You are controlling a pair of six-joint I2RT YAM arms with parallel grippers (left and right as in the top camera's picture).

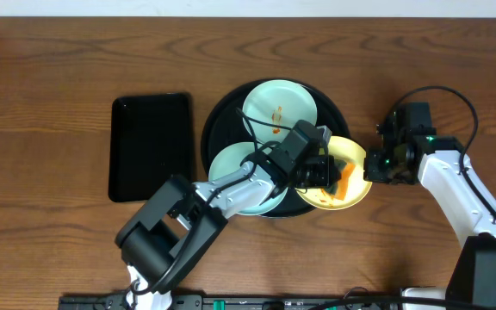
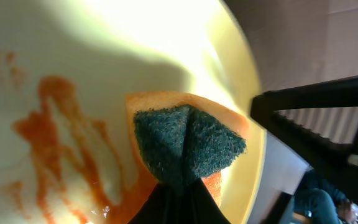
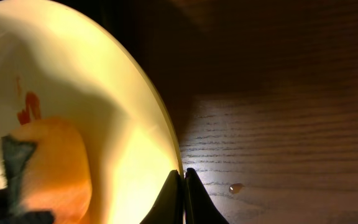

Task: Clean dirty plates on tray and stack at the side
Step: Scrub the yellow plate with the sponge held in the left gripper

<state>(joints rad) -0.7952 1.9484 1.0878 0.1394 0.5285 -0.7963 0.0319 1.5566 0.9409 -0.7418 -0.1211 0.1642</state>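
Scrubbing: my left end effector (image 2: 179,190) clamps the sponge (image 2: 188,140), my right end effector (image 3: 183,177) pinches the yellow plate (image 3: 123,112); next, wipe adjacent sauce (image 2: 48,137).

Left arm (image 1: 231,185): pale grey-white link between bulky black joint housings, thin black cables alongside
Right arm (image 1: 455,185): white link, black joint housings, dark base column at the near edge
Green lights (image 1: 428,138): two small dots on the right wrist housing
Right cable (image 1: 442,88): thin, black, arching in a loop
Left gripper (image 2: 178,198): black matt fingers
Right gripper (image 3: 183,186): black fingers tapering to narrow tips
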